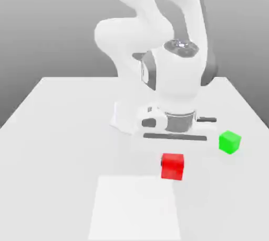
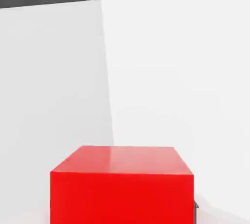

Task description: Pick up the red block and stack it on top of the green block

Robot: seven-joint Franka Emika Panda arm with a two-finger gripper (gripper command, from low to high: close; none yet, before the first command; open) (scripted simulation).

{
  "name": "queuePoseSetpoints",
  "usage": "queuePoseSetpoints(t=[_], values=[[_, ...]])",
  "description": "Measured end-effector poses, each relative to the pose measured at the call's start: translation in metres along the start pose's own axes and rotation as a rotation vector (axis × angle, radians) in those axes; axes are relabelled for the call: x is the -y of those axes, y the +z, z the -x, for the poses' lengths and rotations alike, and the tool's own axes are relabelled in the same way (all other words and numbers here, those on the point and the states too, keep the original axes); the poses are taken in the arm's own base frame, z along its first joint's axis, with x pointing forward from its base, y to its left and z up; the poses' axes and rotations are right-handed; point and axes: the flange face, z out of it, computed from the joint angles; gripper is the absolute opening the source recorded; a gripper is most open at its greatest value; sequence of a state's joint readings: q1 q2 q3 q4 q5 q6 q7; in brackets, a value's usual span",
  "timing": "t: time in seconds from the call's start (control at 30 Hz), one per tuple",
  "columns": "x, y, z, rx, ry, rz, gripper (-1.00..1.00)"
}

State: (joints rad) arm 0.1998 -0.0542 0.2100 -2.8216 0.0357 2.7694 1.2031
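Stack not done: red block (image 1: 172,166) sits directly below the hand (image 1: 175,139), w/ green block (image 1: 229,142) apart toward the exterior view's right, nothing on it. Whether the hand grips the red block can't be told; lift, carry & placing look left to do.

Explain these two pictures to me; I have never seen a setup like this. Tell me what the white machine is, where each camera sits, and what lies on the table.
The big white machine is a robot arm, drawn by a computer simulation. The exterior view looks at it from off the arm; the hand view comes from a camera on its hand. On the white table sit a small bright red cube and, toward the exterior view's right, a small bright green cube, apart from each other. A paler rectangle marks the tabletop. The hand hangs low just behind the red cube, which shows at the bottom of the hand view. Whether it is held cannot be told.
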Motion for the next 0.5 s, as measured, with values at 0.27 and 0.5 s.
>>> queuePoseSetpoints(t=[0.27, 0.5], values=[[0.011, -0.014, 0.108, 0.001, -0.004, 0.000, -1.00], [-0.008, -0.024, 0.206, 0.000, -0.029, 0.000, -1.00]])
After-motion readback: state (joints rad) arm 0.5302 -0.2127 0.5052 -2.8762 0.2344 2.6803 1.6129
